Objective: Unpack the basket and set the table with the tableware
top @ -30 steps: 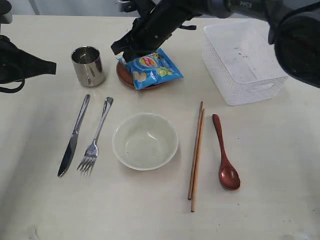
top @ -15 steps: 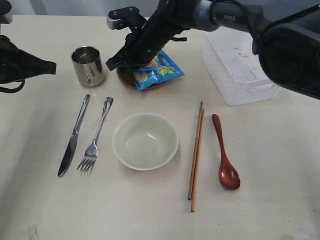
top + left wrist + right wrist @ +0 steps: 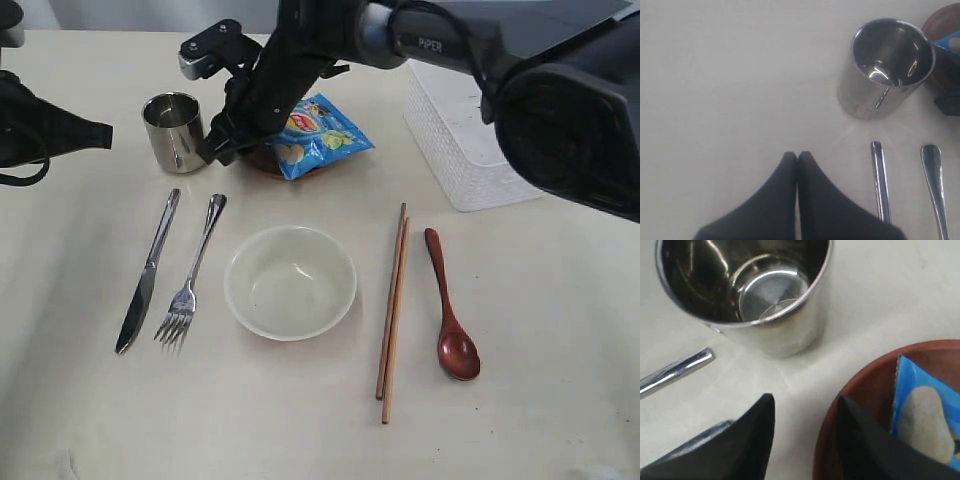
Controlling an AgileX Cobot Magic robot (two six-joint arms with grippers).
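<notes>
Upper left of centre: right hand [image 3: 215,150] at the plate [image 3: 865,370], just beside the cup [image 3: 175,130].
Its fingers stand apart, astride the plate's rim, gripping nothing; a blue bag [image 3: 320,135] lies on the plate. Left hand [image 3: 797,155] hovers at the left edge, fingers pressed together, empty. Basket [image 3: 455,150] sits upper right on the counter [image 3: 550,350]. Knife [image 3: 148,275], fork [image 3: 190,280], bowl [image 3: 290,282], chopsticks [image 3: 392,310] and spoon [image 3: 450,310] lie in a row across the middle.
</notes>
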